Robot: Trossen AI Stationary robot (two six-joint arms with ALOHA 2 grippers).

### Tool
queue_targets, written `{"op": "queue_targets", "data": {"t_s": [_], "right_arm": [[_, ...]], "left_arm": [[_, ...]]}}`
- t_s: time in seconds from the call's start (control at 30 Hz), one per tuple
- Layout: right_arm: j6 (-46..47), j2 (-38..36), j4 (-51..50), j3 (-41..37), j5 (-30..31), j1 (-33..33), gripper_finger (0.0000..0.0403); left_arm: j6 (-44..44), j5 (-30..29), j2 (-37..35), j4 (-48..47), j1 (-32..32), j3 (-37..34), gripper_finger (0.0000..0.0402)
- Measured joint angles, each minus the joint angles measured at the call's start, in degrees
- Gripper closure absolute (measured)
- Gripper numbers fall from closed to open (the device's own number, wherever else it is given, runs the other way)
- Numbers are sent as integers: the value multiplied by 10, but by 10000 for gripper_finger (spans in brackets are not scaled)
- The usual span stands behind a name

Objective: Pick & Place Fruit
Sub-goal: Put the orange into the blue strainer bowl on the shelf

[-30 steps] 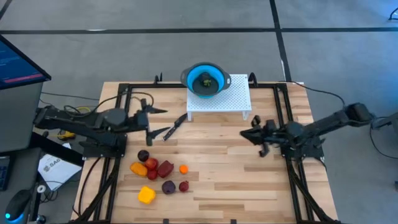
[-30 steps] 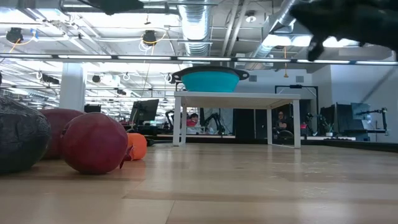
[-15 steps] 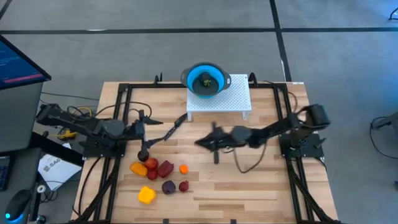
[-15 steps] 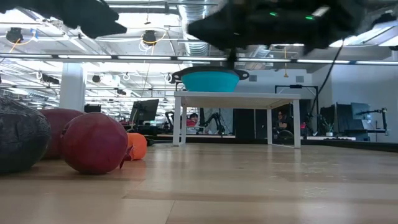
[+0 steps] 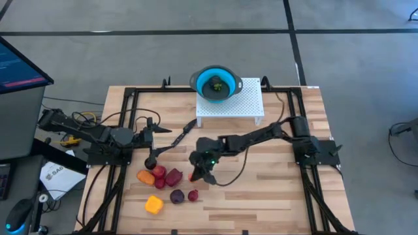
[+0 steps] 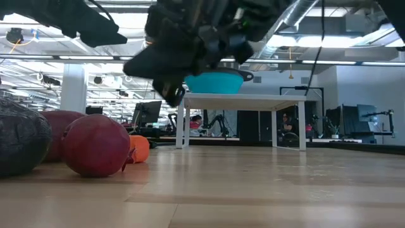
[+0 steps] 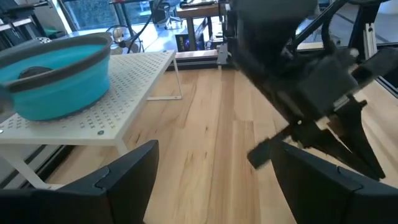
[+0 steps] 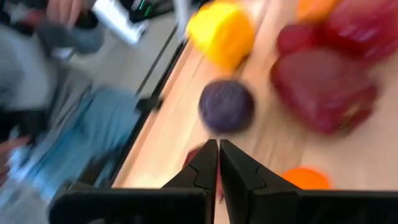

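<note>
Reaching across the table point(image 5: 261, 189) from the right side: right gripper point(image 5: 198, 175), fingers pressed together with nothing between them, tip directly above the cluster of fruit point(image 5: 171, 183) near the front left; seen in the right wrist view as two dark fingers point(image 8: 235, 174) meeting over a dark purple fruit point(image 8: 226, 106), with a blocky yellow fruit point(image 8: 219, 29), red pieces point(image 8: 323, 87) and an orange one point(image 8: 301, 179) around it.
Left gripper point(image 5: 154, 132) raised at the left side, fingers spread apart, empty, just behind the fruit and beside a slim black knife point(image 5: 181, 135).
Fruit lying loose on the wood, touching or nearly so; none lifted.
Blue bowl point(image 5: 216, 83) on a white perforated stand point(image 5: 247, 104) at the back centre, something dark green inside, kind unclear.
Person's blurred sleeve beyond the table edge in the right wrist view.
</note>
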Motion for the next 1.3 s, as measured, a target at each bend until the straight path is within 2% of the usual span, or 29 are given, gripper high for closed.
{"op": "queue_targets", "data": {"t_s": [0.07, 0.17, 0.4, 0.47, 0.57, 0.67, 0.73, 0.8, 0.9, 0.97, 1.1, 1.3], "right_arm": [[-4, 19, -5, 19, -22, -3, 390], [-18, 30, -9, 20, -24, -5, 392], [-86, 26, -67, 9, 61, 10, 400], [-105, 26, -93, 9, 99, 24, 401], [-110, 26, -130, 9, 196, 48, 402], [-104, 11, -145, 8, 266, 71, 402], [-88, 5, -140, 11, 304, 84, 402], [-74, -3, -181, 8, 333, 95, 402], [-32, -2, -188, -6, 357, 104, 402], [7, -9, -166, -41, 361, 104, 402], [81, -33, -51, -126, 398, 103, 402], [78, -54, 143, -206, 442, 101, 394]], "left_arm": [[0, 0, 0, 1, 0, 0, 101], [0, 0, 0, 1, 0, 0, 101], [0, 0, 0, 2, 0, 0, 101], [-1, 0, 0, 2, 0, 0, 101], [-2, 0, 0, 2, 0, 0, 101], [-2, 1, 0, 2, 0, 0, 101], [-2, 1, 0, 1, 0, 0, 101], [-2, 1, 0, 1, 0, 0, 101], [-2, 1, 0, 1, 0, 0, 101], [-1, 1, 0, 1, 0, 0, 101], [-1, 1, 0, 0, 0, 0, 101], [0, 1, 1, 0, 0, 0, 101]]}}
